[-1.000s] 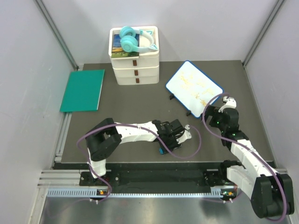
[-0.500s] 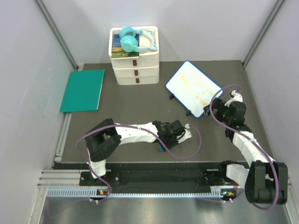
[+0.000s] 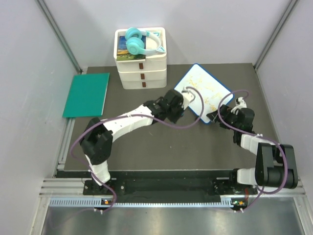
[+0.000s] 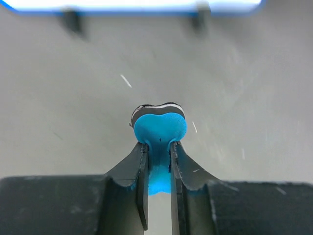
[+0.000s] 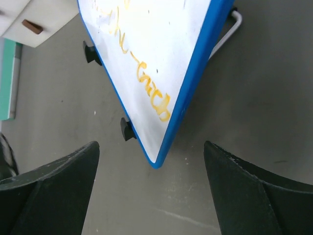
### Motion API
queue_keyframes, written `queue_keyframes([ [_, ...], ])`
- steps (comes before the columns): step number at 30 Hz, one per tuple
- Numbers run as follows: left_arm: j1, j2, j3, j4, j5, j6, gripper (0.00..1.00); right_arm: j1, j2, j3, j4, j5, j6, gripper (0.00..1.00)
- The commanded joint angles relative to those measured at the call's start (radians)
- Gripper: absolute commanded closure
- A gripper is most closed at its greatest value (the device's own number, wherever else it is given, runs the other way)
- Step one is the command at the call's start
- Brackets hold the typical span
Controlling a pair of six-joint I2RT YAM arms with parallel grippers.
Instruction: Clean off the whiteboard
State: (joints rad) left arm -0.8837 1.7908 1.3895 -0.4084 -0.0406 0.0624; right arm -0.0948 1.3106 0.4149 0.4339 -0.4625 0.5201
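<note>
The whiteboard [image 3: 205, 90] stands at the back right of the table, blue-framed, with faint yellow scribbles. My left gripper [image 3: 186, 98] is at its left edge and is shut on a small blue eraser [image 4: 160, 131]. In the left wrist view the whiteboard's blue edge [image 4: 132, 5] runs along the top, apart from the eraser. My right gripper [image 3: 224, 116] is open just in front of the board's near corner. In the right wrist view the whiteboard [image 5: 146, 54] points its corner between the wide-apart fingers [image 5: 54, 186] of the right gripper [image 5: 151, 147]; I see no contact.
A stack of white drawers [image 3: 142, 73] with teal headphones [image 3: 139, 41] on top stands at the back centre. A green mat [image 3: 87, 94] lies at the left. Grey walls close in both sides. The board's black feet [image 5: 128, 129] rest on the dark table [image 3: 146, 142].
My left arm has swung from the front centre of the table up to the board's left edge, shut on the eraser. The right gripper has moved in to the board's near corner.
</note>
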Motion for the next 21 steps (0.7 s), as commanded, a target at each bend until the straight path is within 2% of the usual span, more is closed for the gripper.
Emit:
queue_keyframes([
  [1,0.041,0.065,0.167,0.144,0.036,-0.053,1.0,-0.013,0.047,-0.033,0.172,-0.076,0.057,0.15],
  [6,0.063,0.204,0.321,0.224,-0.017,-0.128,1.0,-0.011,0.065,-0.054,0.21,-0.091,0.061,0.18],
  [10,0.097,0.31,0.46,0.284,-0.085,-0.205,1.0,-0.011,0.091,-0.054,0.207,-0.113,0.04,0.34],
  [15,0.155,0.439,0.598,0.264,-0.052,-0.326,1.0,-0.01,0.104,-0.053,0.223,-0.127,0.04,0.37],
  [19,0.215,0.478,0.618,0.324,0.013,-0.417,1.0,-0.011,0.11,-0.065,0.259,-0.14,0.052,0.49],
  [21,0.227,0.501,0.625,0.358,0.031,-0.438,1.0,-0.01,0.113,-0.064,0.249,-0.137,0.051,0.51],
])
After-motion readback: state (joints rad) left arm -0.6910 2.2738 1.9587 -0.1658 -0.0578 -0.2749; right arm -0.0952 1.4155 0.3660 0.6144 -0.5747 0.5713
